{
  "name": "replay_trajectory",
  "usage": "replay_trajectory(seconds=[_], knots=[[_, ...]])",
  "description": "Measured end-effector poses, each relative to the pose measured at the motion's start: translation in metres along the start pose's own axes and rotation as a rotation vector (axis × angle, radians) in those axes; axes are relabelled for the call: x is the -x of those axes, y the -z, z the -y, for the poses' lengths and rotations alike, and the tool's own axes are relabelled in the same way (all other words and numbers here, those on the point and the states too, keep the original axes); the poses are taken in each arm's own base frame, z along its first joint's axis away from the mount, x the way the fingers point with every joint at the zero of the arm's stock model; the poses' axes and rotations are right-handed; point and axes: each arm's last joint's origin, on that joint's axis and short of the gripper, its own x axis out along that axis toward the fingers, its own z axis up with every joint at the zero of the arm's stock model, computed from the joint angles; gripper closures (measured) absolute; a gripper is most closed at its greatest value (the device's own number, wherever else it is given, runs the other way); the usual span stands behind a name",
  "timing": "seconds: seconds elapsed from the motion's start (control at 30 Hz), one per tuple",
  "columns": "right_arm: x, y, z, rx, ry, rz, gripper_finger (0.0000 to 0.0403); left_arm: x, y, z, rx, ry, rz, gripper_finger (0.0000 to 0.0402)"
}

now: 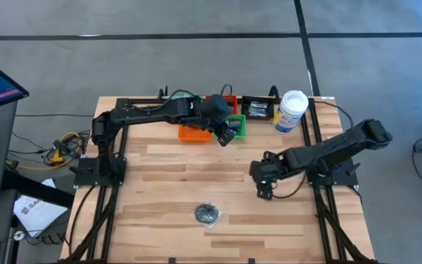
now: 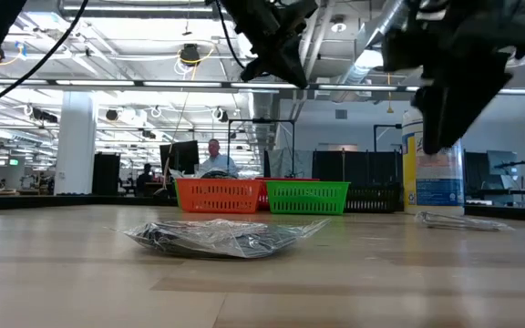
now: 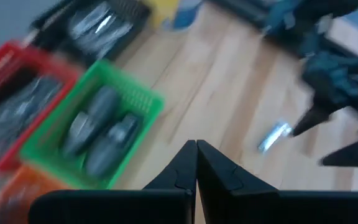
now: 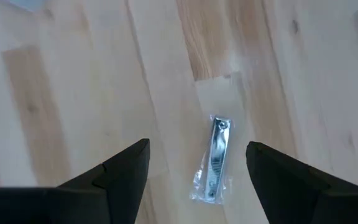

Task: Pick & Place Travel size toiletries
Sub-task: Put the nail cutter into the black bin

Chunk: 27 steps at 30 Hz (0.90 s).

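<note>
On the pale wooden slatted table (image 1: 167, 183), the right gripper (image 4: 197, 163) hangs above a small silvery nail clipper sealed in a clear plastic sleeve (image 4: 215, 158), which lies flat on the boards between the two spread dark fingers (image 4: 124, 169); nothing is held and the fingers do not touch it. The left gripper (image 3: 196, 163) is raised over the table just beside the green plastic basket (image 3: 145, 99), its jaws pressed together and empty. That basket holds several dark grey oval pieces (image 3: 98, 127); next to it stand a red basket (image 3: 11, 65), an orange basket (image 1: 194, 133) and a black tray (image 1: 256, 108) with silvery packets, all in two rows near the far edge of the table. A tall white canister with a white lid and a yellow and blue label (image 1: 291, 110) stands beside the black tray; its lettering is too small to read. Near the front edge of the table lies a crinkled clear packet with a black round piece inside (image 1: 206, 213), well apart from both grippers. Beyond the table, in the low view, a person (image 2: 213, 158) sits at a desk.
</note>
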Motion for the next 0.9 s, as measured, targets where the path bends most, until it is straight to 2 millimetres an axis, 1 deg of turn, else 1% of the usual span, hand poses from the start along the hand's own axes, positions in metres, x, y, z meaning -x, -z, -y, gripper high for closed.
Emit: replay_trajectory(seconds=[0.07, 0.13, 0.2, 0.27, 0.33, 0.37, 0.4, 0.5, 0.6, 0.67, 0.8, 0.9], knots=[[-0.011, -0.001, -0.003, 0.000, 0.012, -0.029, 0.0145, -0.005, -0.001, -0.001, -0.045, 0.053, 0.041, 0.0401], [-0.019, -0.004, -0.006, -0.020, -0.006, -0.035, 0.0145, -0.006, 0.003, -0.005, -0.072, 0.127, 0.060, 0.0401], [-0.020, -0.007, -0.003, -0.042, -0.013, -0.026, 0.0145, -0.001, 0.003, -0.006, -0.107, 0.212, 0.156, 0.0401], [-0.020, -0.008, 0.003, -0.051, 0.002, -0.018, 0.0145, 0.008, 0.007, -0.009, -0.133, 0.248, 0.240, 0.0401], [-0.022, -0.006, 0.009, -0.065, 0.007, -0.013, 0.0145, 0.012, 0.014, -0.015, -0.143, 0.251, 0.291, 0.0401], [-0.024, -0.006, 0.010, -0.073, -0.003, -0.003, 0.0145, 0.014, 0.020, -0.020, -0.132, 0.243, 0.283, 0.0401], [-0.027, -0.004, 0.010, -0.087, -0.016, 0.003, 0.0145, 0.014, 0.026, -0.024, -0.111, 0.236, 0.268, 0.0401], [-0.036, 0.004, 0.009, -0.134, -0.032, -0.015, 0.0145, 0.025, 0.038, -0.035, -0.071, 0.220, 0.277, 0.0401], [-0.038, 0.005, 0.009, -0.194, -0.038, 0.001, 0.0145, 0.032, 0.049, -0.043, -0.053, 0.197, 0.294, 0.0401], [-0.039, 0.006, 0.009, -0.203, -0.028, 0.003, 0.0145, 0.034, 0.058, -0.047, -0.046, 0.181, 0.294, 0.0401], [-0.043, 0.010, 0.013, -0.195, -0.010, -0.007, 0.0145, 0.041, 0.061, -0.049, -0.018, 0.201, 0.374, 0.0401], [-0.049, 0.018, 0.017, -0.192, 0.011, -0.033, 0.0145, 0.039, 0.064, -0.050, -0.004, 0.206, 0.392, 0.0401]])
